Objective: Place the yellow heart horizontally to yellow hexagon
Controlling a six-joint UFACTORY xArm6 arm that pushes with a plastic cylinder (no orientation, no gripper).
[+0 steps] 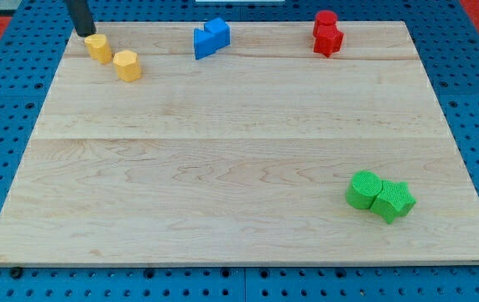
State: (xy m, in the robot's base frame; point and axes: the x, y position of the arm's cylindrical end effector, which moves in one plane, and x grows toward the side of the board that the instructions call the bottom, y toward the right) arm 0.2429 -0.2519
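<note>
Hand is just a bare rod, nothing grasped; my tip [83,33] touches the yellow heart [98,48] at the surface's [222,168] top-left corner. Yellow hexagon [127,65] sits just beside, slightly lower. I'd nudge the heart gently down level, avoiding bumping the hexagon.

The rod [80,17] runs off the view's top (only its lower stretch shows).

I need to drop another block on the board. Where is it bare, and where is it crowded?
The wide middle is bare, bordered by the yellow blocks, blue blocks and red blocks along the view's top and the green blocks lower right. Bottom left is free too. My tip crowds the top-left corner.
</note>
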